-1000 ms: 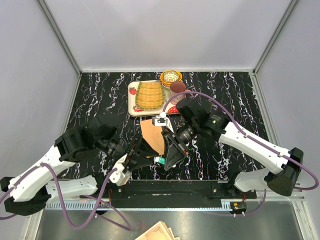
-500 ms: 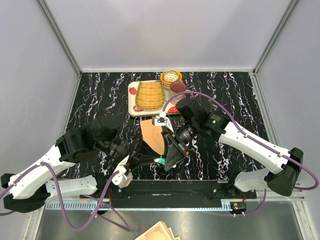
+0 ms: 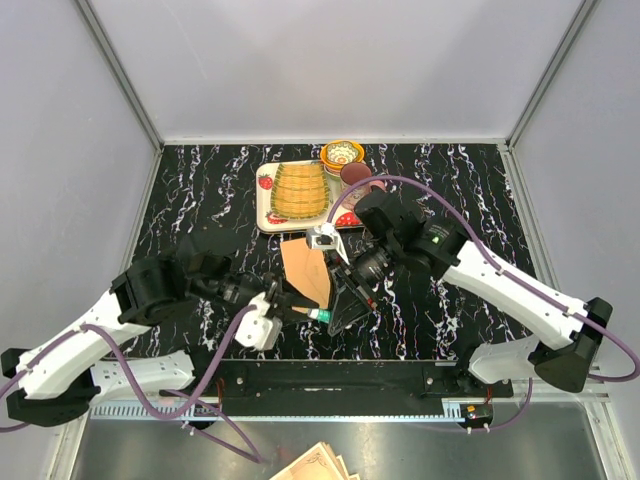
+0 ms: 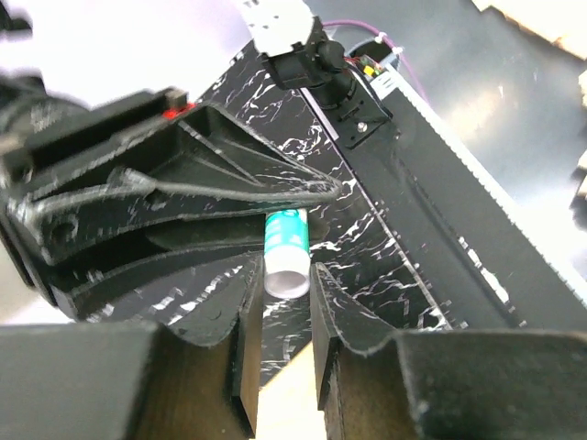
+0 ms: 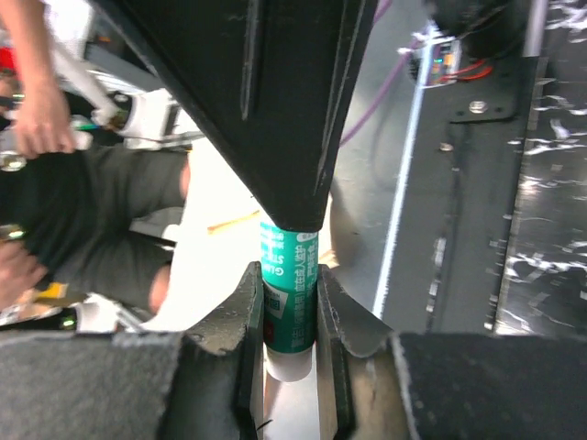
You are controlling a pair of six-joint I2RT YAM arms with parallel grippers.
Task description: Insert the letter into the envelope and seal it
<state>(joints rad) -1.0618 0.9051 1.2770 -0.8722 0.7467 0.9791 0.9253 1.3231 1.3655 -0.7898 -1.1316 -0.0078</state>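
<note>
A teal glue stick (image 3: pixel 320 316) with a white end hangs between my two grippers well above the table. My right gripper (image 3: pixel 338 303) is shut on its teal body (image 5: pixel 290 266). My left gripper (image 3: pixel 300 307) comes from the left, and its fingers (image 4: pixel 246 302) press on both sides of the white end (image 4: pixel 285 275). The orange-tan envelope (image 3: pixel 305 272) lies flat on the table just behind both grippers, partly covered by them. I see no separate pale letter sheet.
A tray (image 3: pixel 264 200) with a yellow striped item stands at the back centre. A patterned bowl (image 3: pixel 342 155) and a reddish-brown mug sit beside it. A stack of ornate-edged paper (image 3: pixel 320 465) lies below the table's front rail.
My left gripper has closed on the glue stick and now has its fingers on the white end. My right gripper still holds the stick and has shifted only slightly.
</note>
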